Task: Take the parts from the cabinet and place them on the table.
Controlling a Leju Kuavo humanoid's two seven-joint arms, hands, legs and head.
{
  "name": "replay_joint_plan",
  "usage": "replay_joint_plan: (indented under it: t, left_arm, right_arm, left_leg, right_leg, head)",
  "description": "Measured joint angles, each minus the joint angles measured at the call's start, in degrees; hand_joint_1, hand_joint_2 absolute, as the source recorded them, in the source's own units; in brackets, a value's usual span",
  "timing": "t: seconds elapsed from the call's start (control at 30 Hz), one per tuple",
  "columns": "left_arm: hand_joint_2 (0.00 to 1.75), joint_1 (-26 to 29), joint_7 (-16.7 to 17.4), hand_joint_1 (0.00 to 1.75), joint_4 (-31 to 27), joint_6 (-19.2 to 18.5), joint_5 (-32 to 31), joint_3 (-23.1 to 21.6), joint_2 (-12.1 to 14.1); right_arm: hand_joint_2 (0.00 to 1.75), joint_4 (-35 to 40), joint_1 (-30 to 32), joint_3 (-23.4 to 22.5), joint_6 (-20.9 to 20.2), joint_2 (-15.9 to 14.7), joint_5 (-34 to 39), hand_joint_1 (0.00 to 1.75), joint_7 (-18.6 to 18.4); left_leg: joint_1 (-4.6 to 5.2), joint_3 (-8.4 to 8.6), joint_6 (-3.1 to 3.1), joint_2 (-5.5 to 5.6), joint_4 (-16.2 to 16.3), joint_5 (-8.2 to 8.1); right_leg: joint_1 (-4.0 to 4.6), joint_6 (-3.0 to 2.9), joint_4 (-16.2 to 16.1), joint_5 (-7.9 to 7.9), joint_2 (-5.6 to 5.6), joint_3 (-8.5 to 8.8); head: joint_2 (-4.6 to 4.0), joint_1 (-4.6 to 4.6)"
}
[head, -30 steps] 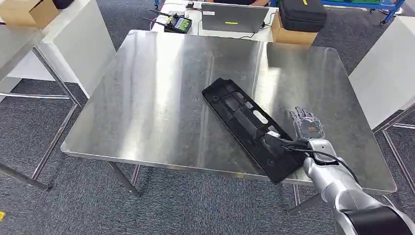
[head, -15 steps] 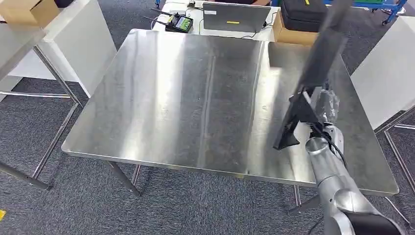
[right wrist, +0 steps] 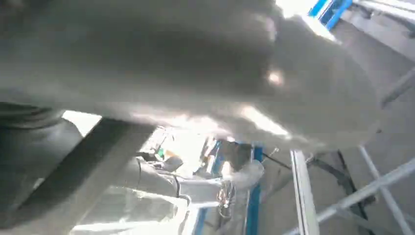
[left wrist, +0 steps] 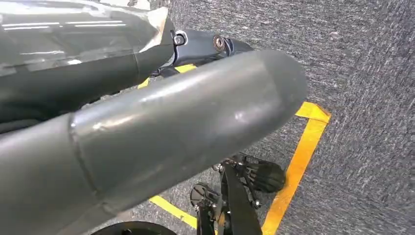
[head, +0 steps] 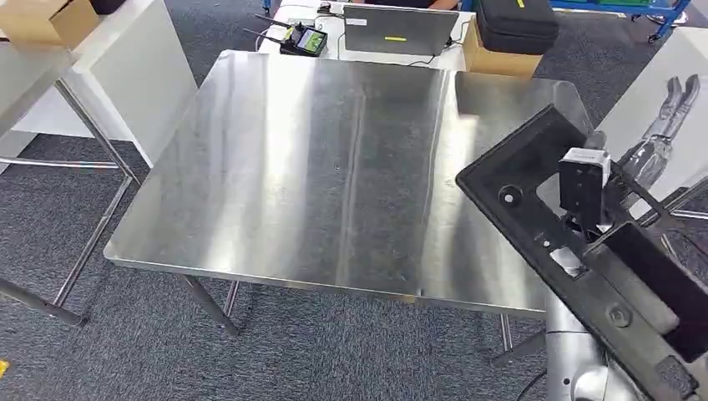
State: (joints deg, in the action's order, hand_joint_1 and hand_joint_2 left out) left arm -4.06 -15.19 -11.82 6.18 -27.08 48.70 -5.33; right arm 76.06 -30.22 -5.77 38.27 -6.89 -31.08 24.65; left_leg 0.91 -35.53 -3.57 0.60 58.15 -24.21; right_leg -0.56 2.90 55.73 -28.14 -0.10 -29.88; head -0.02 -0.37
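So the black part [head: 584, 267] is up in the air over the right front corner of the surface [head: 334, 167], tilted, with one end poking over the steel and the rest hanging past the edge toward the camera. The right hand [head: 659, 138] is behind the part on its far side. Its fingers [head: 678, 98] stick up straight and spread, pointing away from the surface, and a small grey block at the wrist sits right against the part. Honestly can't tell how the part is being gripped, since the part itself covers the contact spot.

At the far edge of the surface there's a laptop [head: 401, 29], a small green gadget [head: 305, 39] to its left, and a cardboard box [head: 501, 58] with a black case [head: 518, 23] on top.

Left hand: the left wrist view has a big grey cover over carpet with yellow tape [left wrist: 298, 161], so can't tell what its fingers are doing.
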Motion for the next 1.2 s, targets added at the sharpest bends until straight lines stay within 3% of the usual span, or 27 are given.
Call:
replay_joint_plan:
  t: [0.67, 0.77, 0.83, 0.87, 0.9, 0.97, 1.0, 1.07, 1.1, 1.13, 1.2]
  left_arm:
    - [0.0, 0.0, -0.68, 0.0, 0.0, -0.04, -0.02, 0.48, -0.24]
    - [0.0, 0.0, -0.76, 0.0, 0.0, -0.13, -0.5, 0.52, -0.31]
    - [0.0, 0.0, -0.76, 0.0, 0.0, -0.2, -0.83, 0.55, -0.35]
    - [0.0, -0.06, -0.79, 0.0, 0.0, -0.33, -0.87, 0.65, -0.35]
    - [0.0, -0.12, -0.81, 0.0, 0.0, -0.63, -0.87, 0.87, -0.39]
    - [0.0, -0.05, -0.92, 0.0, 0.0, -0.81, -0.87, 1.55, -0.48]
    - [0.0, -0.02, -0.96, 0.0, 0.0, -0.83, -0.85, 1.73, -0.48]
    - [0.0, -0.01, -1.09, 0.0, 0.0, -1.33, -0.65, 2.25, -0.48]
    - [0.0, -0.08, -1.14, 0.0, 0.0, -1.57, -0.66, 2.47, -0.48]
    - [0.0, -0.2, -1.14, 0.0, 0.0, -1.94, -0.66, 2.79, -0.46]
    - [0.0, -0.23, -1.05, 0.0, 0.0, -2.05, -0.66, 3.28, -0.44]
  right_arm:
    - [0.0, 0.55, 2.39, 0.52, 0.67, 0.0, 1.15, 0.0, 1.74]
    - [0.0, 0.92, 2.36, -1.78, 1.24, 1.13, -9.99, 0.0, 6.58]
    - [0.0, 1.59, 1.62, -6.59, 1.4, 3.5, -21.39, 0.0, 11.04]
    - [0.0, 1.17, 0.74, -8.65, 1.1, 4.17, -25.97, 0.0, 10.1]
    - [0.0, -0.53, -0.76, -9.7, 0.35, 3.9, -28.8, 0.0, 6.29]
    - [0.0, -4.75, -4.16, -8.6, -0.27, 1.73, -29.81, 0.0, -5.62]
    - [0.0, -6.26, -5.74, -8.09, -1.91, 1.0, -30.25, 0.0, -9.88]
    - [0.0, -11.18, -9.8, -6.51, -10.91, -0.77, -31.02, 0.0, -17.78]
    - [1.75, -14.34, -12.36, -5.19, -16.58, -1.91, -31.43, 0.0, -20.78]
    - [1.75, -18.09, -15.38, -3.66, -23.27, -3.42, -32.73, 0.0, -24.73]
    - [1.75, -27.11, -22.6, 0.46, -30.67, -6.78, -36.14, 0.0, -27.97]
  left_leg:
    - [-0.01, -0.07, -0.01, -0.01, 0.0, 0.01]
    - [0.0, -0.08, -0.01, -0.02, 0.0, 0.01]
    - [0.0, -0.11, -0.01, -0.08, 0.0, 0.01]
    - [0.0, -0.12, -0.01, -0.06, 0.0, 0.02]
    - [-0.01, -0.11, -0.03, -0.01, 0.0, 0.05]
    - [0.0, -0.12, -0.04, 0.01, 0.0, 0.06]
    - [0.01, -0.12, -0.04, 0.0, 0.0, 0.06]
    - [0.11, -0.12, -0.05, -0.15, 0.0, 0.07]
    - [0.12, -0.11, -0.06, -0.27, 0.0, 0.07]
    - [0.16, -0.11, -0.1, -0.33, 0.0, 0.1]
    - [0.19, -0.2, -0.32, -0.22, 0.01, 0.31]
  right_leg:
    - [0.0, 0.0, 0.01, 0.01, 0.0, 0.04]
    - [0.0, 0.01, 0.02, 0.02, 0.01, 0.17]
    - [0.0, 0.02, 0.02, 0.03, 0.06, 0.39]
    - [0.01, 0.02, 0.02, 0.03, 0.06, 0.41]
    - [0.01, 0.02, 0.03, 0.03, 0.03, 0.45]
    - [0.02, 0.02, 0.03, 0.02, 0.0, 0.41]
    - [0.02, 0.02, 0.04, 0.03, 0.01, 0.47]
    - [0.03, 0.07, 0.05, 0.1, 0.13, 0.52]
    - [0.03, 0.11, 0.05, 0.15, 0.25, 0.49]
    - [0.0, 0.16, 0.04, 0.19, 0.25, 0.46]
    - [-0.06, 0.28, 0.04, 0.27, 0.18, 0.35]
  head:
    - [0.02, 0.0]
    - [0.0, 0.02]
    - [0.0, -0.04]
    - [0.02, -0.09]
    - [0.0, 0.02]
    - [0.0, 0.0]
    - [0.02, 0.04]
    - [0.02, 0.0]
    - [0.0, -0.04]
    - [0.0, -0.02]
    - [0.0, -0.04]
